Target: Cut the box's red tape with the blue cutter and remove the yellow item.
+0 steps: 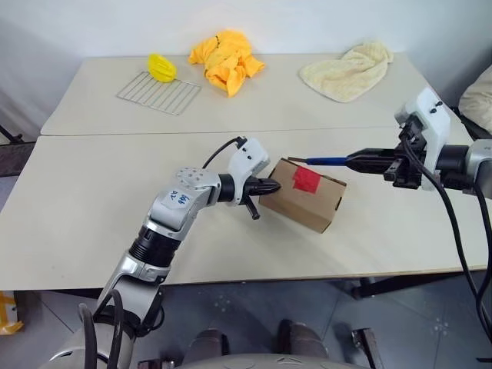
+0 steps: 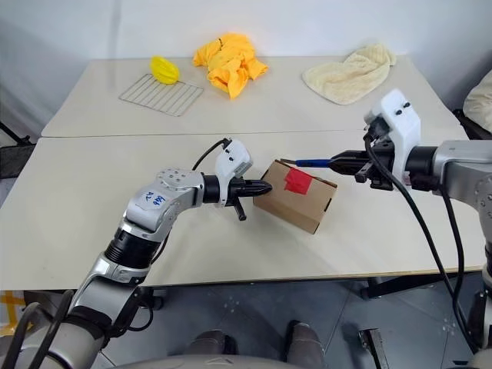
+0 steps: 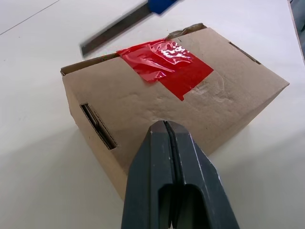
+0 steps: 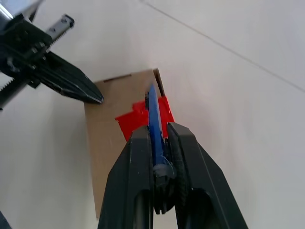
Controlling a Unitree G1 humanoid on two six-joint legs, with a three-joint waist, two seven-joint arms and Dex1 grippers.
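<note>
The box [image 1: 315, 206], brown cardboard and closed, lies on the near table with the red tape [image 1: 306, 180] across its top seam. My left gripper [image 1: 273, 185] is shut, and its tip touches the box's left side below the tape [image 3: 167, 64]. My right gripper [image 1: 361, 161] is shut on the blue cutter [image 1: 327, 161]. The cutter points left, and its grey blade [image 3: 114, 31] reaches the box's far top edge just behind the tape. In the right wrist view the cutter [image 4: 153, 112] lines up over the tape. The yellow item is on the wire rack.
On the far table there are a wire rack [image 1: 159, 92] with a yellow object [image 1: 161, 67] on it, a crumpled yellow cloth [image 1: 227, 60] and a cream towel [image 1: 347, 71]. A seam [image 1: 154, 132] separates the two tables.
</note>
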